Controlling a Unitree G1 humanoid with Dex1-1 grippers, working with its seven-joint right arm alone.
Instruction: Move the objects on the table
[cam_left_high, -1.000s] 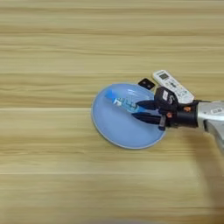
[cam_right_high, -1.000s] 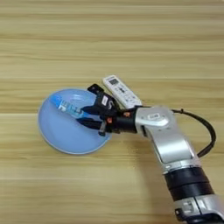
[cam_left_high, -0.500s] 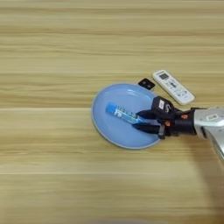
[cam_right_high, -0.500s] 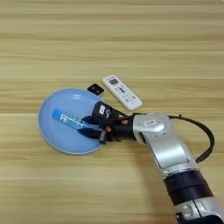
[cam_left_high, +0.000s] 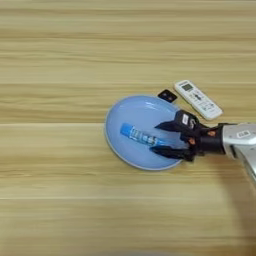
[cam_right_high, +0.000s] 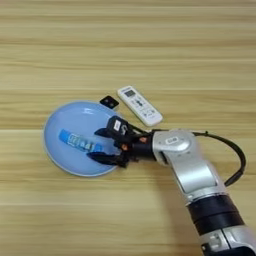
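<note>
A round light-blue plate lies on the wooden table. A short blue tube with a white label lies flat in the plate, slanting from upper left to lower right. My right gripper hovers over the plate's right side, open, with one black finger on either side of the tube's right end and not clamped on it. A slim white remote lies right of the plate's far edge. A small black square piece sits just off the plate's far rim.
My silver forearm comes in from the lower right, with a black cable looping beside it. Bare wood stretches to the left, far and near sides of the plate.
The tube was held over the plate; it now lies flat in it. My gripper has let go, opened and moved down slightly.
</note>
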